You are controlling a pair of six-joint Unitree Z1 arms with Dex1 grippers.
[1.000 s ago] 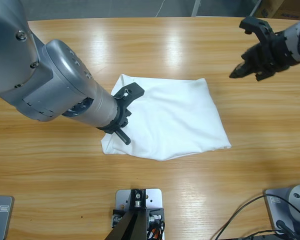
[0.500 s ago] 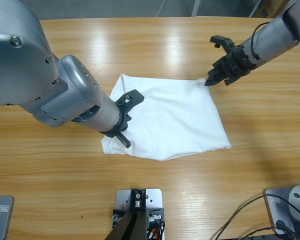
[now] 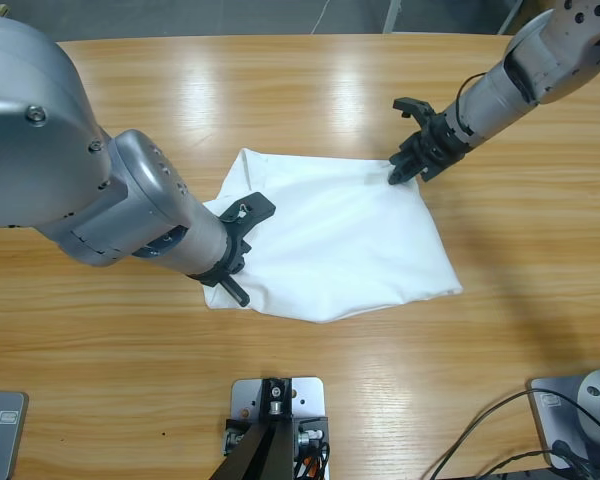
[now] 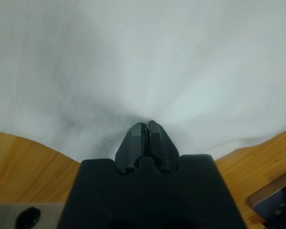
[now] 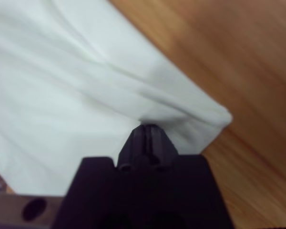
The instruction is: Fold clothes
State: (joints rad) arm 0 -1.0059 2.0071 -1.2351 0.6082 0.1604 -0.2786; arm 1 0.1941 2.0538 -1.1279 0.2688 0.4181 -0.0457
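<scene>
The clothes (image 3: pixel 340 240) are one white shirt lying folded in a rough square at the table's middle. My left gripper (image 3: pixel 223 268) sits at the shirt's left edge, mostly hidden under its own silver wrist in the high view. In the left wrist view the left gripper (image 4: pixel 145 125) has its jaws together, and the white cloth (image 4: pixel 148 62) puckers at the tips. My right gripper (image 3: pixel 396 172) reaches in from the upper right to the shirt's far right corner. In the right wrist view the right gripper (image 5: pixel 150 126) is shut, with the cloth (image 5: pixel 86 81) bunched at its tips.
The wooden table (image 3: pixel 310 90) stretches bare behind and in front of the shirt. The big silver left arm (image 3: pixel 70 170) covers the table's left part. Black cables (image 3: pixel 500 440) lie at the front right corner.
The right gripper has come down and left from above the table's right side to the shirt's far right corner and has stayed shut. The left wrist has shifted slightly left and nearer.
</scene>
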